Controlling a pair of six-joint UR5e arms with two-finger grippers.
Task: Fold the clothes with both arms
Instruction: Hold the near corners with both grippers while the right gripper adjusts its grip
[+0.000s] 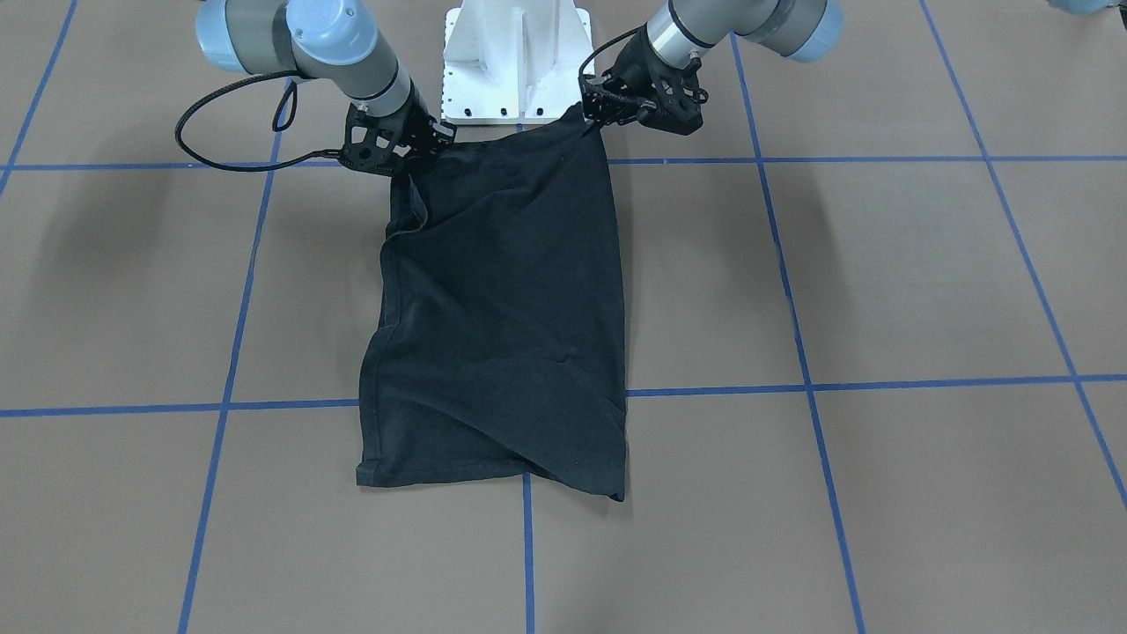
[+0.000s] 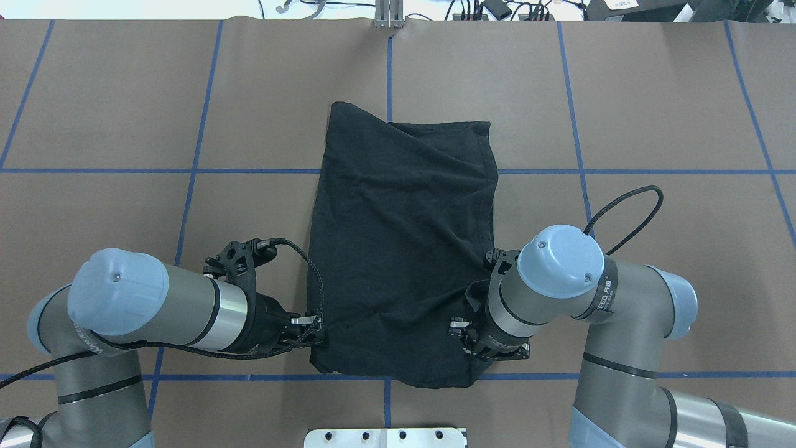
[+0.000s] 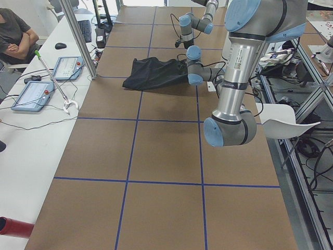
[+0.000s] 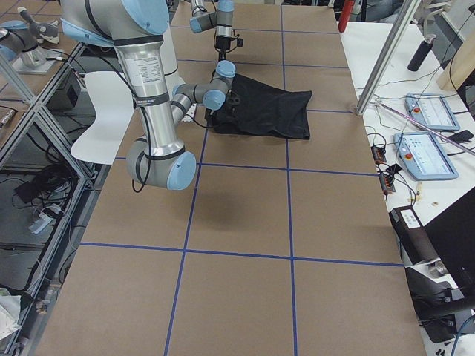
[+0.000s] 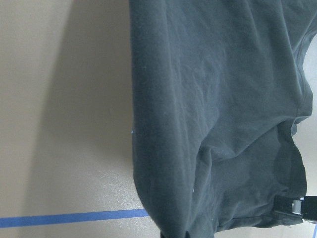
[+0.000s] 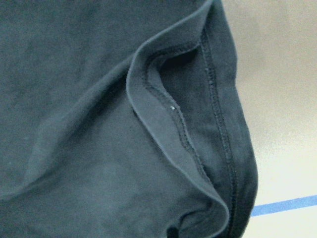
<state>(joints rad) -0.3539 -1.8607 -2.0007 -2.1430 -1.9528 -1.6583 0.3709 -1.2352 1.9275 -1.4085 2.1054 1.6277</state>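
The clothes are one black T-shirt (image 1: 511,308), folded into a long panel on the brown table; no graphic shows. Its far end lies flat, and the two corners nearest the robot base are drawn up to the grippers. My left gripper (image 1: 592,113) is shut on the corner at the right of the front-facing view, also visible overhead (image 2: 316,334). My right gripper (image 1: 433,145) is shut on the other corner, where a hemmed edge curls over (image 6: 168,129). From overhead the right gripper (image 2: 461,331) sits partly under its wrist. The left wrist view shows T-shirt fabric (image 5: 223,99) hanging past blue tape.
The white bolted base plate (image 1: 515,62) stands just behind the held edge. Blue tape lines (image 2: 249,170) grid the table. A person (image 3: 15,36) sits at a white side table with control pendants (image 3: 34,95) and a metal post (image 3: 78,36).
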